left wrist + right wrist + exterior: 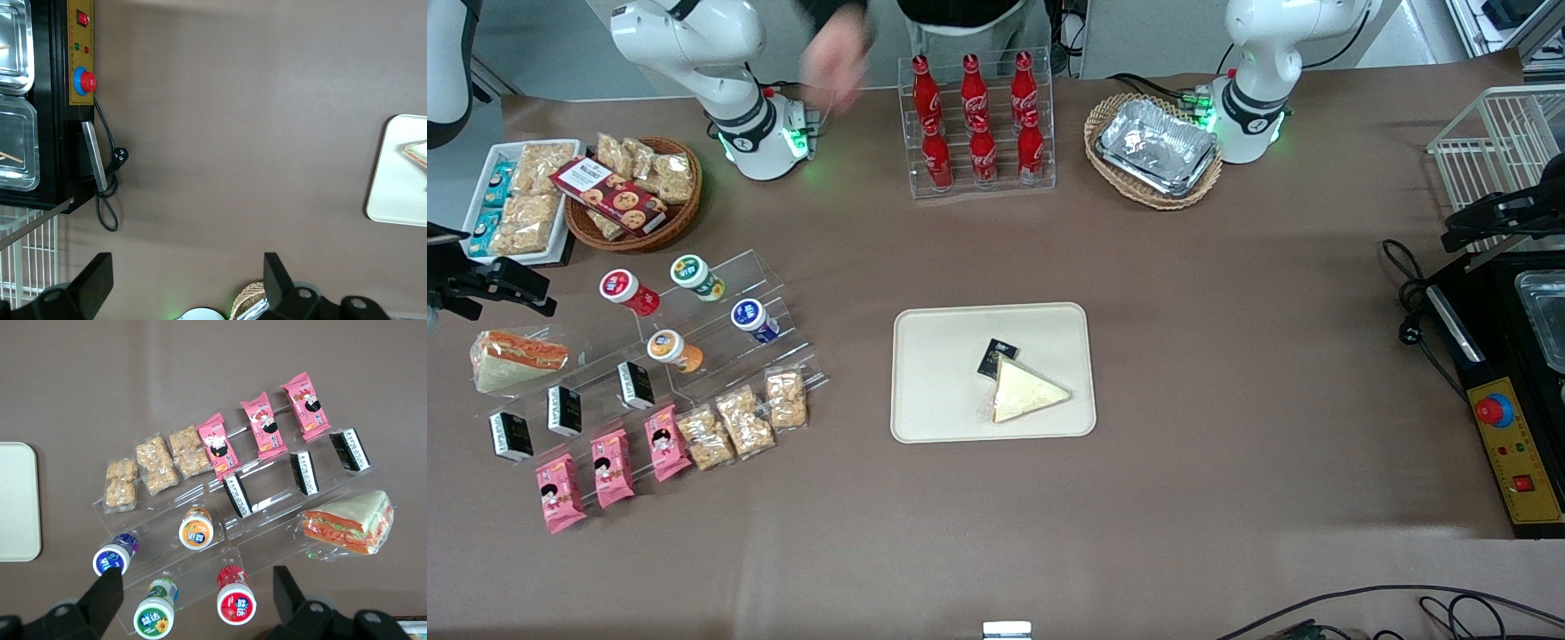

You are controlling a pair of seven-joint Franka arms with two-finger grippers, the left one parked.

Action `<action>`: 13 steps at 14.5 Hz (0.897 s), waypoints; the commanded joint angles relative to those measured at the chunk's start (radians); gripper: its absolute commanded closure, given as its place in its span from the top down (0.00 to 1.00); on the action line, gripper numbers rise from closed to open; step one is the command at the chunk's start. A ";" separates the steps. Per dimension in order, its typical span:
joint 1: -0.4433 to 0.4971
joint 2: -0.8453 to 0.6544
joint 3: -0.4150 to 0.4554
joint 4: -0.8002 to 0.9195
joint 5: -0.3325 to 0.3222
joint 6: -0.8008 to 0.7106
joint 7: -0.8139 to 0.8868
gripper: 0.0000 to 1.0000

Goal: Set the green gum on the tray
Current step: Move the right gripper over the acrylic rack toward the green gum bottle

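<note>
The green gum (696, 277) is a small bottle with a green-and-white lid, lying on the top step of a clear acrylic rack (720, 356). It also shows in the right wrist view (155, 615). The cream-beige tray (943, 373) lies mid-table, and its edge shows in the right wrist view (17, 500). It holds a wrapped triangular sandwich (1027, 391) and a small black packet (998, 357). My right gripper (197, 597) is open and empty. It hovers above the rack, with the green gum and the red-lidded bottle (235, 603) far below its fingers. In the front view the gripper (520, 293) is at the working arm's end.
The rack also holds blue-lidded (754, 320) and orange-lidded (673, 349) bottles, black packets, pink packets (612, 467) and nut snacks. A wrapped sandwich (516, 360) lies beside it. A cola rack (978, 120), two baskets and a person's hand (834, 58) are farther from the front camera.
</note>
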 commanded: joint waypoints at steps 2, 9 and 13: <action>0.004 0.004 -0.002 0.023 -0.012 -0.022 -0.013 1.00; 0.016 -0.042 0.023 -0.009 -0.011 -0.110 0.008 1.00; 0.016 -0.249 0.077 -0.234 -0.012 -0.097 0.141 1.00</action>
